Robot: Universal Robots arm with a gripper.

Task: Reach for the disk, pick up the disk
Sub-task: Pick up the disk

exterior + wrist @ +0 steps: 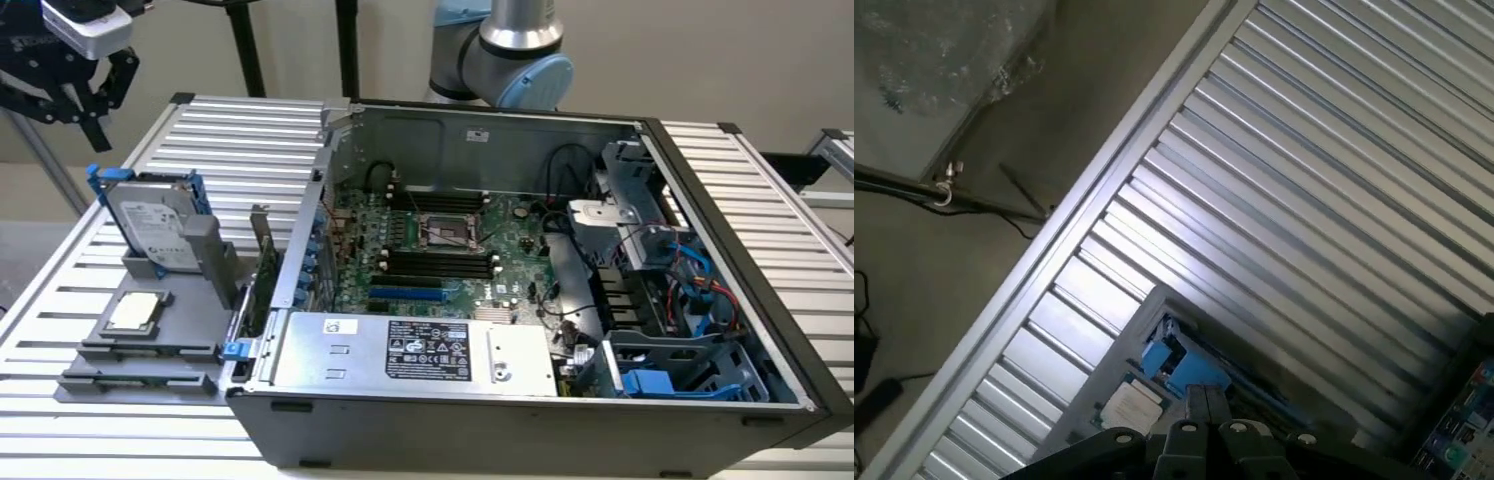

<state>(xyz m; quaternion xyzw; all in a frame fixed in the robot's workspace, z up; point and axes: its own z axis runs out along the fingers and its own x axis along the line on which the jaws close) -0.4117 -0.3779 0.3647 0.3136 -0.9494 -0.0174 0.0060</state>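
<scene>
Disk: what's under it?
A grey stand on the table; the disk stands on edge in it. The stand's wall hides the disk's bottom edge and whatever it rests on.

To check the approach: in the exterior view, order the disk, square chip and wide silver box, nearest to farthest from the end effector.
The end effector is at the exterior view's upper left.
1. disk, upright just below it.
2. square chip, lower, on the grey holder.
3. wide silver box, inside the case, rightward.
</scene>
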